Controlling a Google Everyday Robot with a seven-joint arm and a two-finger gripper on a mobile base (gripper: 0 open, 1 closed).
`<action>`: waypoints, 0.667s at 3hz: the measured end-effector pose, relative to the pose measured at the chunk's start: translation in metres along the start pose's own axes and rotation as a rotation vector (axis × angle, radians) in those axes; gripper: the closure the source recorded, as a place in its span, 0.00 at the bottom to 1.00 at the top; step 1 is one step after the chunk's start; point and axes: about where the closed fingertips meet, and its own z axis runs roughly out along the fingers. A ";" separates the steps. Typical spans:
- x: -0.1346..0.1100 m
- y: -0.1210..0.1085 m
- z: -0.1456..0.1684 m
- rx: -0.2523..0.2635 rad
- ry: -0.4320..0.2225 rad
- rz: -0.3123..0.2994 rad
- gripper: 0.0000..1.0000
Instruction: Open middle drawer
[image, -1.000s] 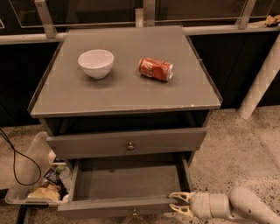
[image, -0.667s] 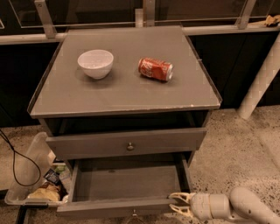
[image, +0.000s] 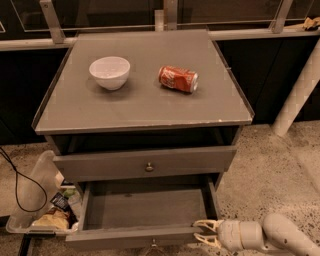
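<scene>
Grey middle drawer: pulled far out, below the worktop's front edge.
Gripper: at the drawer's front right corner, fingers spread, holding nothing.

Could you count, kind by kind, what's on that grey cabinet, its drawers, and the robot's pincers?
White bowl: 1
Red soda can: 1
Drawers: 2, the middle drawer pulled open and the drawer above it
Pincer, at the open drawer's front right corner: 1
Total: 5
</scene>
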 end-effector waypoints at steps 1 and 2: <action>0.000 0.000 0.000 0.000 0.000 0.000 0.36; 0.000 0.000 0.000 0.000 0.000 0.000 0.13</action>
